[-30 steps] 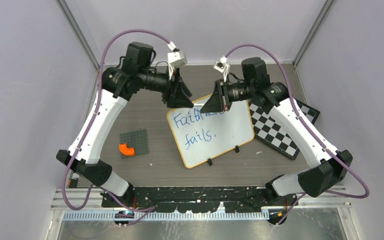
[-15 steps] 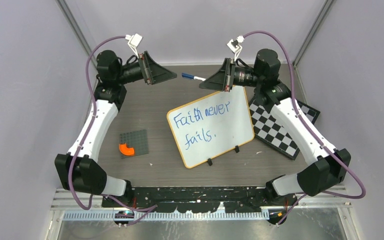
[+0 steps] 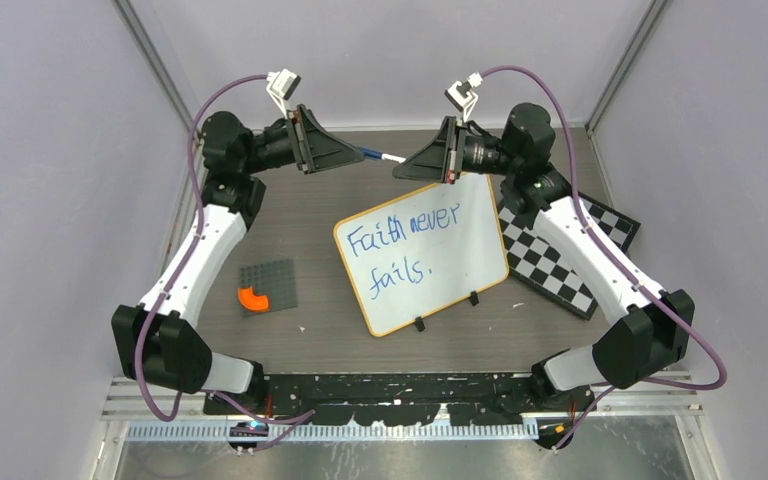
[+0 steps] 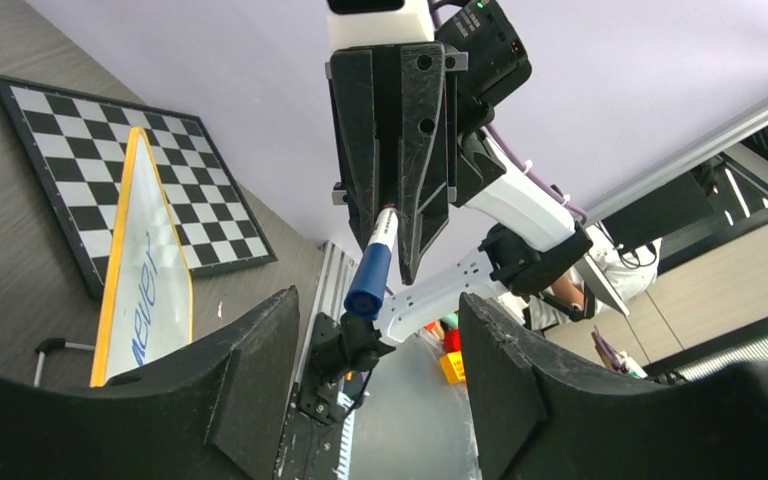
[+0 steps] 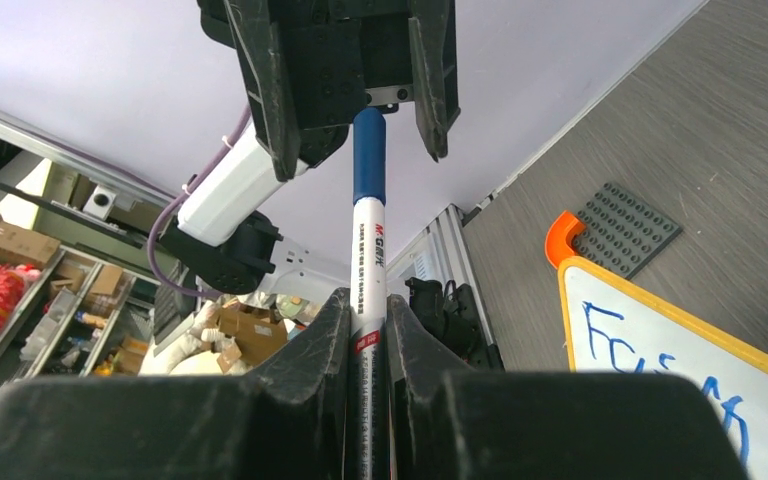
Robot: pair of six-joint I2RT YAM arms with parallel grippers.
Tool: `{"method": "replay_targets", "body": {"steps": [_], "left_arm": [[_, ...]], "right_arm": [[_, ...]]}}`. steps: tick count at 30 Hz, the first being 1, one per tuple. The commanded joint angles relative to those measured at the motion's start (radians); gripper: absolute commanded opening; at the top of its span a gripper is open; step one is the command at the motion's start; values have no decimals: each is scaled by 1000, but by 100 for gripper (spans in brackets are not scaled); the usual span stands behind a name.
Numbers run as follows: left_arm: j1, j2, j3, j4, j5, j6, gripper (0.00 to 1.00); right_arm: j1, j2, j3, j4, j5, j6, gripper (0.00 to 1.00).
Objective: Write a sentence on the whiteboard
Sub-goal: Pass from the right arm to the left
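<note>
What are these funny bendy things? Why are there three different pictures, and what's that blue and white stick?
They are two robot arms bolted to a table. The wide picture comes from a camera up above. The other two come from little cameras, one on each arm's wrist. On the table lie a whiteboard reading "Faith never fails.", a checkered board, and a grey studded plate with an orange piece at its edge. The stick is a marker. The right arm's fingers pinch it tight, up in the air. The left arm's fingers are open, with the marker's blue end between them, not squeezed.
</note>
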Motion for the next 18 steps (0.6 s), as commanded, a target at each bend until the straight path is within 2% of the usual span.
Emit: {"method": "replay_targets", "body": {"steps": [1, 9, 12, 17, 18], "left_arm": [[-26, -12, 5, -8, 24, 19, 58], [-44, -12, 11, -8, 29, 33, 37], [-52, -15, 4, -7, 30, 43, 25], [-78, -15, -3, -43, 28, 76, 1], [-82, -14, -3, -47, 24, 84, 0]], "right_arm": [[13, 0, 10, 58, -11, 16, 0], [31, 6, 24, -30, -7, -50, 0], [41, 8, 29, -61, -3, -77, 0], [58, 15, 49, -113, 9, -119, 0], [64, 16, 56, -134, 12, -131, 0]]}}
